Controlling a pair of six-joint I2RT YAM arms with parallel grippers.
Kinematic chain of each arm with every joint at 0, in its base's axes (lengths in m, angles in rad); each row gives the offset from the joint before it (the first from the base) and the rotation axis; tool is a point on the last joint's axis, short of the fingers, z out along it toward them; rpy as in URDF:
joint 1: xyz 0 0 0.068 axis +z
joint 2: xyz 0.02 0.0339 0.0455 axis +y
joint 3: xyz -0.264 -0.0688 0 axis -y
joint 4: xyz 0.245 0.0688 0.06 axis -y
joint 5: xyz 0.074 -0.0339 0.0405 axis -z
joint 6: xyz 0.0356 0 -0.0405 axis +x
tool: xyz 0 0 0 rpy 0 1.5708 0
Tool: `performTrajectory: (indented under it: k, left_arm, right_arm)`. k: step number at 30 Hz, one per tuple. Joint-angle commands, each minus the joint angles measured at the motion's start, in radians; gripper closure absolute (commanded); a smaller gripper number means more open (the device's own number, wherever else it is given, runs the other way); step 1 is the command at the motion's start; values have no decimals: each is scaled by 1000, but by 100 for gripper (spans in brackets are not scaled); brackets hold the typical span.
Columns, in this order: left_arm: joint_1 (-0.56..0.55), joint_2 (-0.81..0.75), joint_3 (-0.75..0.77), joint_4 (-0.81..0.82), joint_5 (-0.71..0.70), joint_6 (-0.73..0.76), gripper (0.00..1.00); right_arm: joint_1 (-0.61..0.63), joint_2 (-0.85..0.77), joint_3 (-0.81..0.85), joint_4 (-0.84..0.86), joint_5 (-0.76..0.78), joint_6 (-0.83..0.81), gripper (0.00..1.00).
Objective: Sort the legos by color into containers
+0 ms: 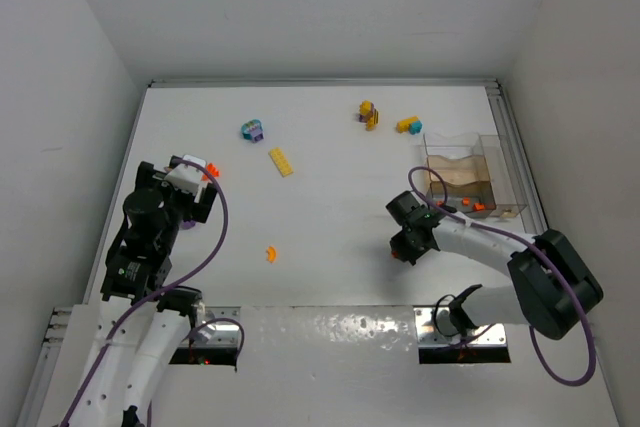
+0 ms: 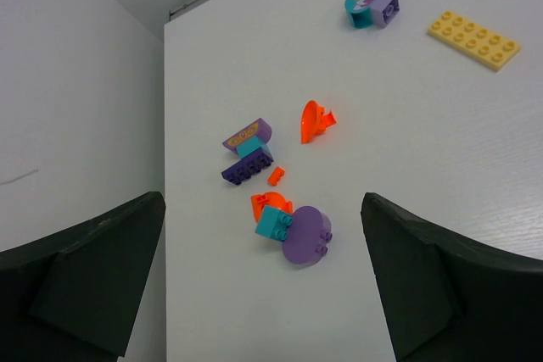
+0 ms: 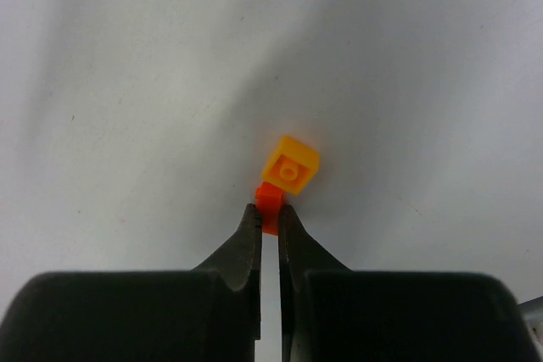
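Observation:
My right gripper (image 3: 267, 211) is shut on a tiny orange lego (image 3: 270, 201) down at the table, with a yellow-orange brick (image 3: 291, 165) touching its far end. From above, this gripper (image 1: 408, 247) sits left of the clear container (image 1: 500, 162), which holds a few orange pieces (image 1: 472, 207). My left gripper (image 2: 261, 209) hangs open over an orange, teal and purple clump (image 2: 293, 225), holding nothing. Beyond it lie a purple-teal clump (image 2: 249, 152), a small orange bit (image 2: 276, 176) and an orange piece (image 2: 316, 120).
Farther out lie a teal-purple clump (image 1: 252, 130), a yellow plate (image 1: 282, 161), a yellow-purple clump (image 1: 368, 114) and a yellow-blue clump (image 1: 408, 125). One orange piece (image 1: 270, 253) lies mid-table. White walls enclose the left, right and back edges.

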Motion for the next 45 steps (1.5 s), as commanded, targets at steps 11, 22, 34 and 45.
performTrajectory:
  k: [11, 22, 34, 45]
  left_arm:
    - [14, -5, -3, 38, -15, 0, 0]
    - [15, -8, -14, -2, 34, -4, 0]
    - [14, 474, 82, -171, -197, 72, 6]
    - [14, 502, 109, -160, -99, -74, 6]
  right_arm:
    - [6, 73, 300, 23, -28, -616, 100]
    - [-465, 216, 695, -332, 101, -1019, 100]
    - [-626, 269, 706, -209, 104, -1117, 100]
    - [-633, 343, 652, -162, 56, -1088, 87]
